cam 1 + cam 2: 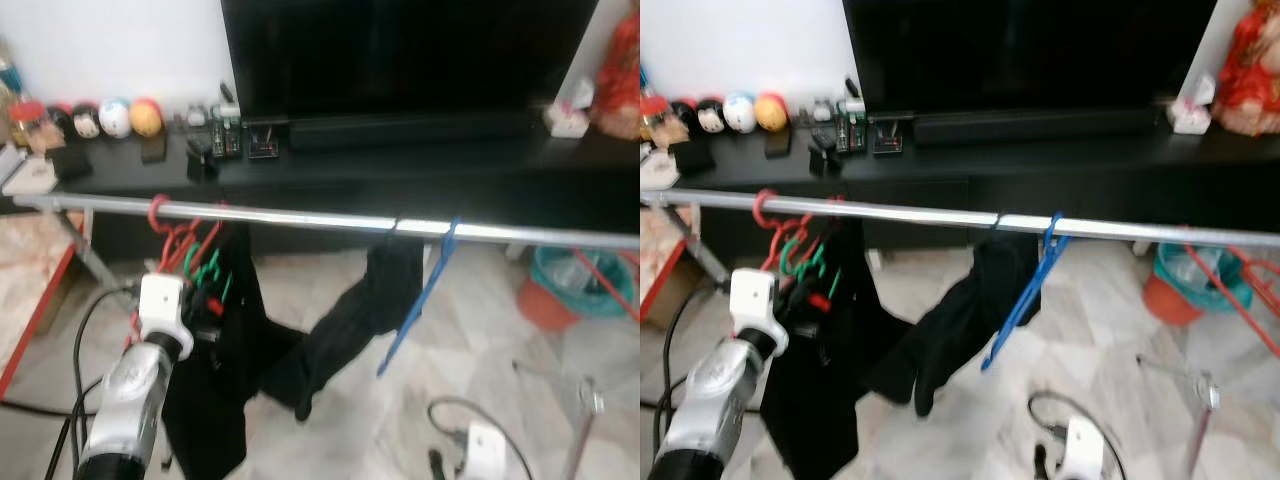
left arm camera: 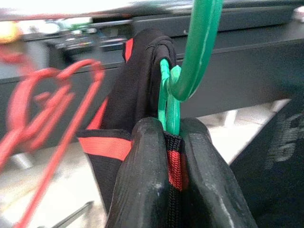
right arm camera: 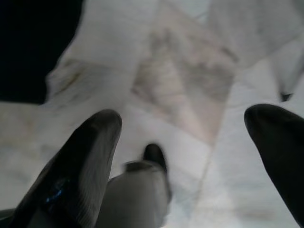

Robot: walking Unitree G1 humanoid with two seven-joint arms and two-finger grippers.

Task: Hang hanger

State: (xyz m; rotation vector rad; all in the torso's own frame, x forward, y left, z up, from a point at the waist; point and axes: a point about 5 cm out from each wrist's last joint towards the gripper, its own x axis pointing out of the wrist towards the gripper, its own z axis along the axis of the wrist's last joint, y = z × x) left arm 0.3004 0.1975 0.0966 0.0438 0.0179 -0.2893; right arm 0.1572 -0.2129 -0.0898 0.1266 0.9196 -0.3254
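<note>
A silver clothes rail (image 1: 320, 221) runs across in front of me. My left gripper (image 2: 173, 137) is shut on a green hanger (image 2: 167, 102) and the black garment with red trim (image 2: 137, 90) that hangs on it. The green hook (image 2: 197, 52) rises toward the rail, and its top is cut off from view. In the eye views the left gripper (image 1: 205, 300) is just below the rail's left part, beside red hangers (image 1: 165, 225). My right gripper (image 3: 185, 128) hangs open over the marble floor (image 3: 190, 71).
A blue hanger (image 1: 420, 300) and a black garment (image 1: 350, 320) hang mid-rail. Behind the rail stand a black TV cabinet (image 1: 400, 170) and a TV (image 1: 400, 50). A teal basket (image 1: 580, 285) is at the right.
</note>
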